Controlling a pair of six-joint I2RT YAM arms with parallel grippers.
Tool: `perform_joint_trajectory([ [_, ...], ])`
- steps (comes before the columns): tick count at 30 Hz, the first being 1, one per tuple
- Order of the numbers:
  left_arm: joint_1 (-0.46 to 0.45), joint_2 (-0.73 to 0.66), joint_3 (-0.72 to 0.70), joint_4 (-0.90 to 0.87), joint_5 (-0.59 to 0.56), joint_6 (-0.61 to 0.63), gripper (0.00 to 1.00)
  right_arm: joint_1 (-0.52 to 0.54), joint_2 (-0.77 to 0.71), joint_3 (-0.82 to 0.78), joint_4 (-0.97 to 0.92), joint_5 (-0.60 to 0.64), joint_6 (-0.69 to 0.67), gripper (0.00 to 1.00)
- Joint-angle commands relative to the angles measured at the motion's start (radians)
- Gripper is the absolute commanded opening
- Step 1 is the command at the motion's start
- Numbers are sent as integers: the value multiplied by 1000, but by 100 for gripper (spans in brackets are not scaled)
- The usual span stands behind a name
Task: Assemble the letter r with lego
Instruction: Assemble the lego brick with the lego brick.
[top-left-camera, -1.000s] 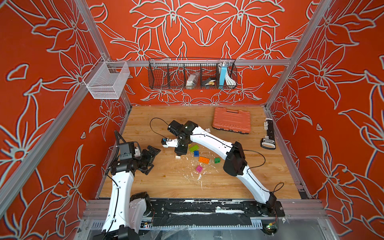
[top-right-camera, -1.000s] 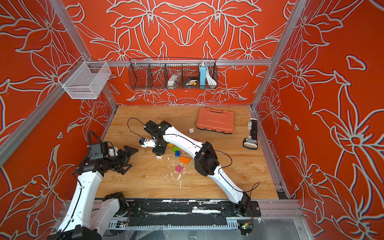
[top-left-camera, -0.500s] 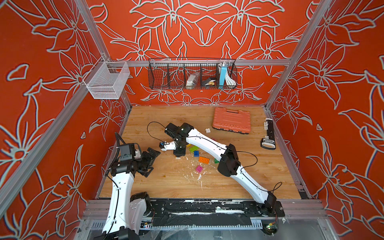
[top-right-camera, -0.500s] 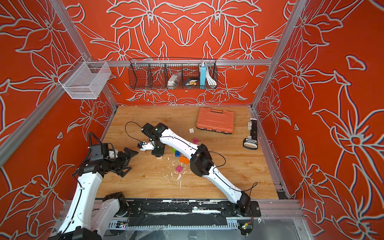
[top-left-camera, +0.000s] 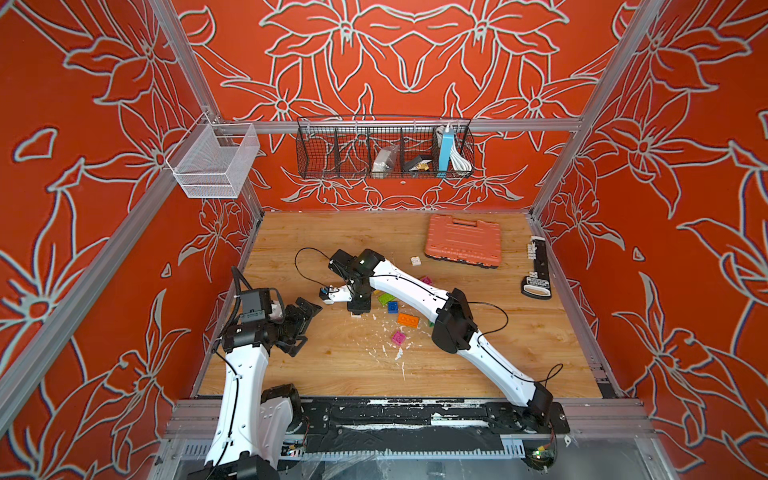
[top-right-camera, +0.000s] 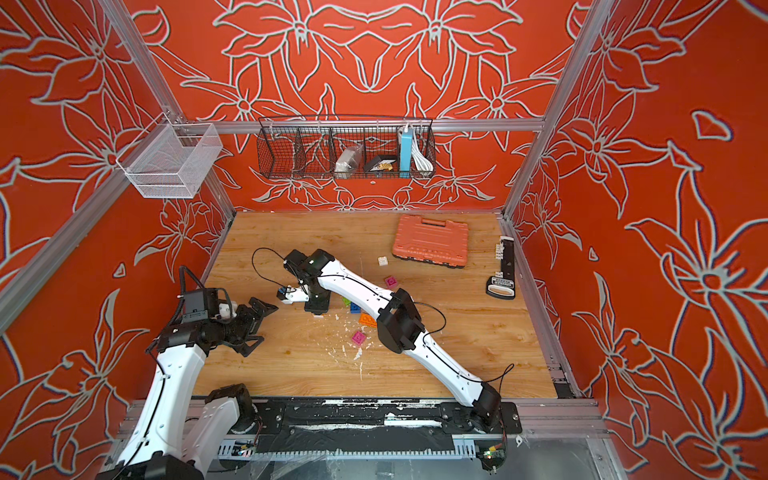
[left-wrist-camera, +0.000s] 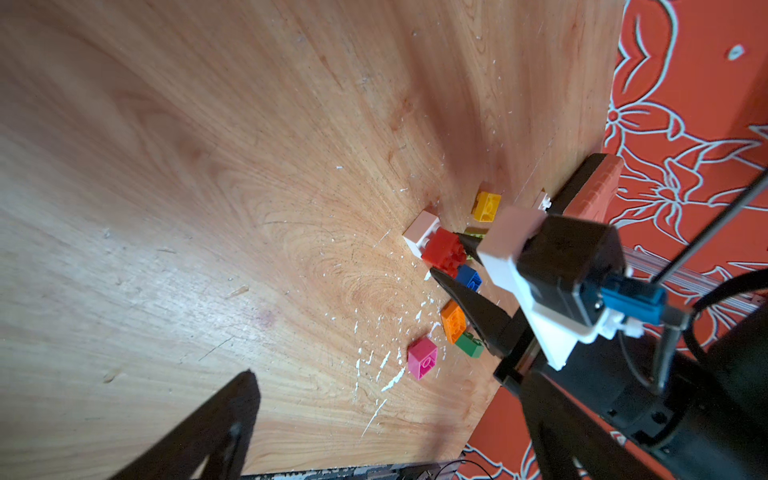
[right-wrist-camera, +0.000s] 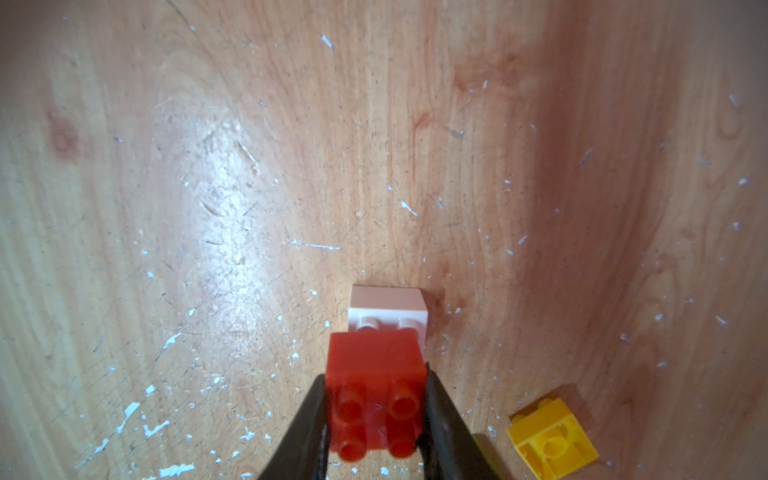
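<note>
In the right wrist view my right gripper (right-wrist-camera: 375, 386) is shut on a red lego brick (right-wrist-camera: 374, 361), held low over the table with its studs facing the camera. The red brick touches a white brick (right-wrist-camera: 388, 301) that sits upright on the wood. The left wrist view shows the same pair, the red brick (left-wrist-camera: 442, 249) against the white brick (left-wrist-camera: 422, 230). Loose lego lies nearby: yellow (left-wrist-camera: 486, 205), blue (top-left-camera: 393, 307), orange (top-left-camera: 408, 319), pink (top-left-camera: 399, 337), green (left-wrist-camera: 469, 345). My left gripper (top-left-camera: 305, 313) hovers open and empty to the left of the right gripper (top-left-camera: 359, 305).
A large orange ribbed case (top-left-camera: 463, 240) lies at the back right, with a small cream brick (top-left-camera: 415, 260) in front of it. A black tool (top-left-camera: 537, 274) lies along the right wall. Wire baskets (top-left-camera: 384, 151) hang on the back wall. White flecks dot the wood.
My right gripper has come down toward the table with the red brick, and its arm has stretched lower. The left arm has barely moved.
</note>
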Motion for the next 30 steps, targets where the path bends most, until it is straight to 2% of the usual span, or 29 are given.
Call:
perform_joint_trajectory([
  [1,5,-6,-1,-1,1,11,99,4,38,31,8,22,10,0],
  [18,4,2,-4,7,7,16,99,-1,62,40,-15,31,47,0],
  [30,5,1,-7,7,9,16,99,-1,50,7,-47,-29,120,0],
])
